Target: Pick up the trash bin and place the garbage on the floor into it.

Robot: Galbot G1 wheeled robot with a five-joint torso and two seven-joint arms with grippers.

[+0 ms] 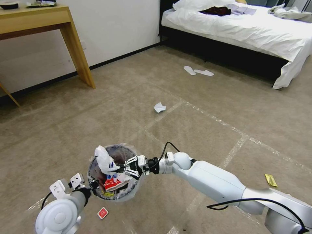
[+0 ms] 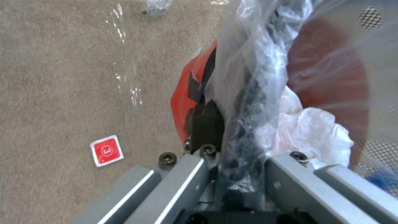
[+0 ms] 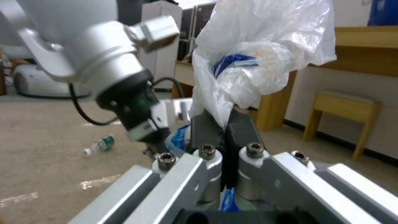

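Lying loose on floor [image 1: 208, 130]: one tissue [image 1: 159, 107], two wrappers [image 1: 102, 213].

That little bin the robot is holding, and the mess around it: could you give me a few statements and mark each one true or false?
1. The left hand grips the trash bin by its rim. True.
2. The right hand is open and holds nothing. False: it is shut on a white plastic bag.
3. A red square wrapper lies on the floor beside the bin. True.
4. The bin has nothing in it. False: crumpled white paper lies inside.
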